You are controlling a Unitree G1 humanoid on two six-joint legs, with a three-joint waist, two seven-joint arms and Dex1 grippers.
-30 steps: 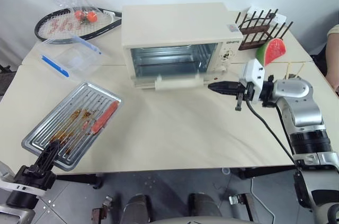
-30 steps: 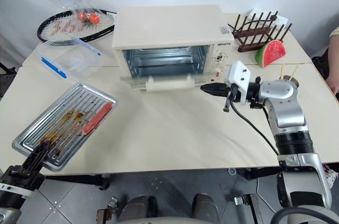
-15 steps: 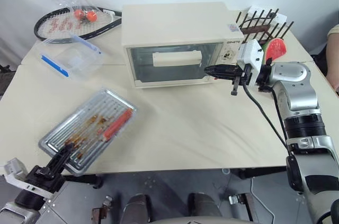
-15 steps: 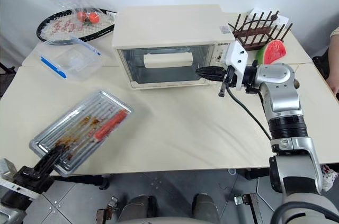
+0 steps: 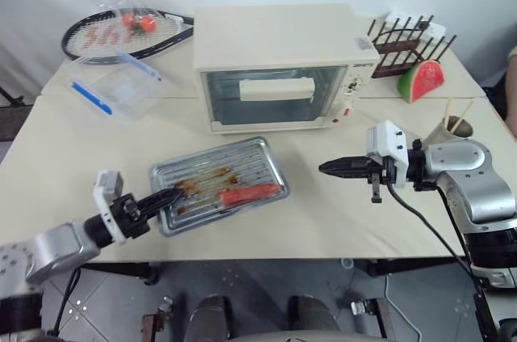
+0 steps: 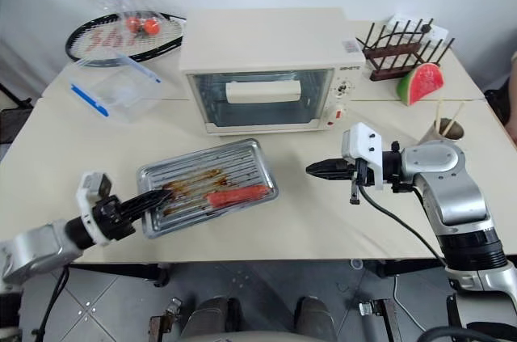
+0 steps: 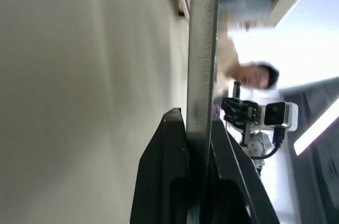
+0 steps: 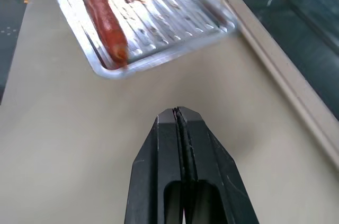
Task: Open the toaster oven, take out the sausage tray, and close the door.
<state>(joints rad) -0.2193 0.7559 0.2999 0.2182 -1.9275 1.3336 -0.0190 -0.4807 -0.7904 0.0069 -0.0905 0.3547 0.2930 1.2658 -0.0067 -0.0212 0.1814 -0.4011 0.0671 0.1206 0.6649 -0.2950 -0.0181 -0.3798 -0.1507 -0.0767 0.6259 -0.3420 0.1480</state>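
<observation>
I have the left tool point(image 5: 166, 196) clamped on the near-left rim of the sausage tray point(image 5: 242, 166), which is moving over the table point(image 5: 323, 221) in front of the toaster oven point(image 5: 279, 63). The door point(image 5: 275, 99) is up against the oven. My right tool point(image 5: 331, 168) is pinched together on nothing, off the tray's right end.
</observation>
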